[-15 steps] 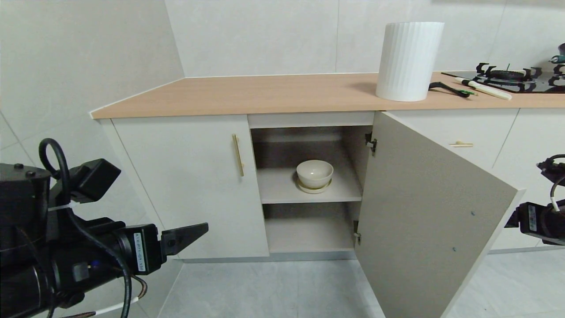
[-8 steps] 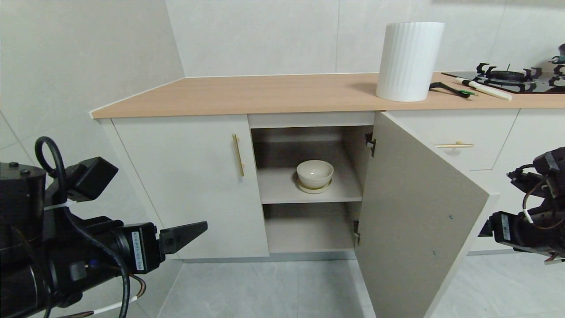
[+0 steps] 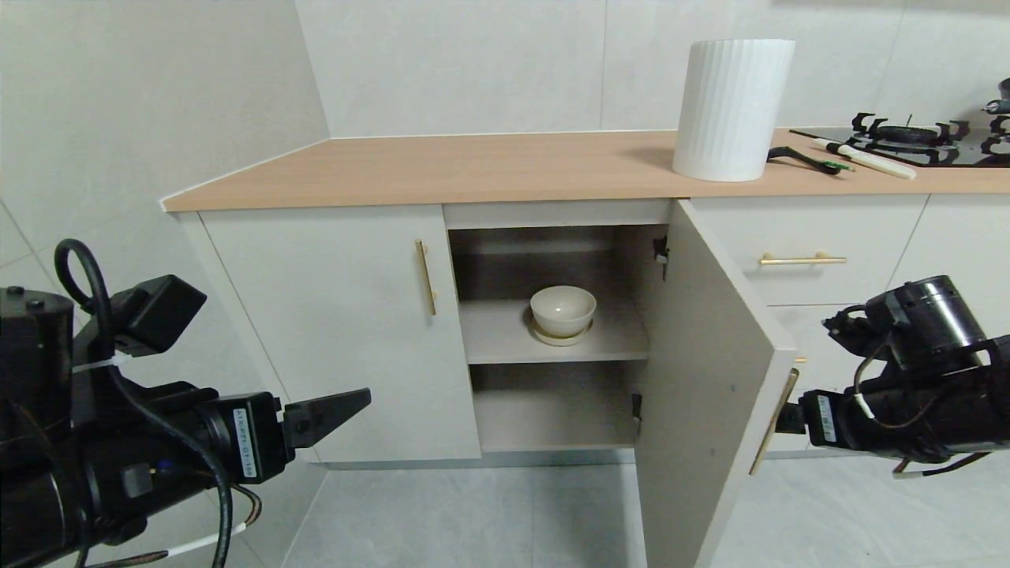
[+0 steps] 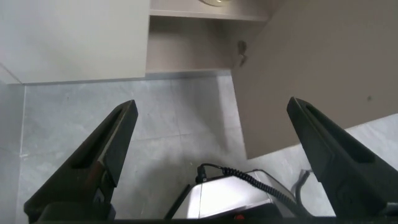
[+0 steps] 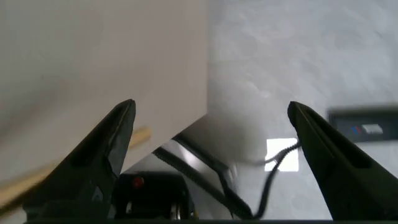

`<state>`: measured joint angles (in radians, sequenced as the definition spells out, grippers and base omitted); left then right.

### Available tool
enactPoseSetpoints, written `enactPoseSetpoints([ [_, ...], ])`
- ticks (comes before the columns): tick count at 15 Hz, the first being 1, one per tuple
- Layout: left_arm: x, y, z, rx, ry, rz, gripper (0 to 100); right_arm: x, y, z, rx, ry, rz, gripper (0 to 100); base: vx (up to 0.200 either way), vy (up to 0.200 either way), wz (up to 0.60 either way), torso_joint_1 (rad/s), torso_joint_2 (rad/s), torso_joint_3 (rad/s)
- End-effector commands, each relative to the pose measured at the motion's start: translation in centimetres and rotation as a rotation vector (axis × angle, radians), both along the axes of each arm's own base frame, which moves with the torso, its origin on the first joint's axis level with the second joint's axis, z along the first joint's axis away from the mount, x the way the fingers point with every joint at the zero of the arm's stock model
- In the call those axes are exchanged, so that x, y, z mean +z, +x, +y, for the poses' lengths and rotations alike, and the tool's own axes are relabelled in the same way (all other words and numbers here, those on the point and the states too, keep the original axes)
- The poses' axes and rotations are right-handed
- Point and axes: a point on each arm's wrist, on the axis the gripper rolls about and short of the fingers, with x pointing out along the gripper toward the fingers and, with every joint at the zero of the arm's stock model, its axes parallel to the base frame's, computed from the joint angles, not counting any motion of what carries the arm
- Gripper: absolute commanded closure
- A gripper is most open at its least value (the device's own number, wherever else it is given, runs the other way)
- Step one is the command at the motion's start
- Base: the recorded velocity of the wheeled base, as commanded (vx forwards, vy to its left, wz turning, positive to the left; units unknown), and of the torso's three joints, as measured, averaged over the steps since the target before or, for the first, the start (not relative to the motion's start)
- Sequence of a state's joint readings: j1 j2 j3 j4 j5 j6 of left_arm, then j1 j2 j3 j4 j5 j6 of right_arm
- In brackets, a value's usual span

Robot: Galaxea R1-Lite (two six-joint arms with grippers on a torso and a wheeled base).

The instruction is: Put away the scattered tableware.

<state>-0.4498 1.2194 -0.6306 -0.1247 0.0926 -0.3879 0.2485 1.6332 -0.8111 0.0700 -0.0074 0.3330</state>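
Left pincer: we see it low on the left, out in front of the closed cabinet door; its jaws stand wide apart with nothing between them; beneath it lies the grey tiled floor.
Right pincer: it sits low on the right, at the outer edge of the open door; its jaws are spread wide and grip nothing; in the right wrist view the door's edge runs between the two fingers, and the gold door handle lies just beside one finger; we cannot tell whether they touch.
Open door: hinged on the right side of the cabinet opening; it stands swung partway out, its inner face turned to us.
Cabinet: two levels show in the opening; the lower shelf is near the floor; the upper shelf carries the tableware.
Bowl: cream, upright, resting on a small plate towards the right of the upper shelf.
Closed door: left of the opening; a vertical gold handle sits at its right edge.
Drawer: right of the open door, under the table.
Table: wood-toned top; a tall white ribbed cylinder stands on it above the open door; just right of it lie a black-handled utensil and a white-handled one; the stove is at the far right.
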Motion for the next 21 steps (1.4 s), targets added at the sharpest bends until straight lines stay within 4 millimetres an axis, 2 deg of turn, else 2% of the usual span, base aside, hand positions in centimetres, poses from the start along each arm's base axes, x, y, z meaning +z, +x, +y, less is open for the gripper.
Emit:
enactPoseSetpoints([
  [1,0.0,-0.2,0.1,0.001,0.000,-0.004,0,-1.8,1.5,2.7,0.080,-0.003,0.001,0,0.000,0.000,0.00,0.000,0.00,0.000],
  [5,0.7,-1.0,0.5,0.001,-0.013,-0.045,0,-3.1,4.2,6.3,0.157,-0.006,-0.048,0,0.000,0.000,0.00,0.000,0.00,0.000],
  [12,0.4,-0.6,0.5,0.006,-0.006,-0.028,0,-3.4,7.9,8.4,0.175,0.018,-0.089,0,0.000,0.000,0.00,0.000,0.00,0.000],
  [17,0.3,-0.6,0.4,0.007,-0.003,-0.024,0,-3.8,9.2,9.5,0.171,0.043,-0.107,0,0.000,0.000,0.00,0.000,0.00,0.000],
  [21,0.1,-0.4,0.4,0.009,0.003,-0.012,0,-4.9,10.5,10.9,0.126,0.129,-0.154,0,0.000,0.000,0.00,0.000,0.00,0.000],
])
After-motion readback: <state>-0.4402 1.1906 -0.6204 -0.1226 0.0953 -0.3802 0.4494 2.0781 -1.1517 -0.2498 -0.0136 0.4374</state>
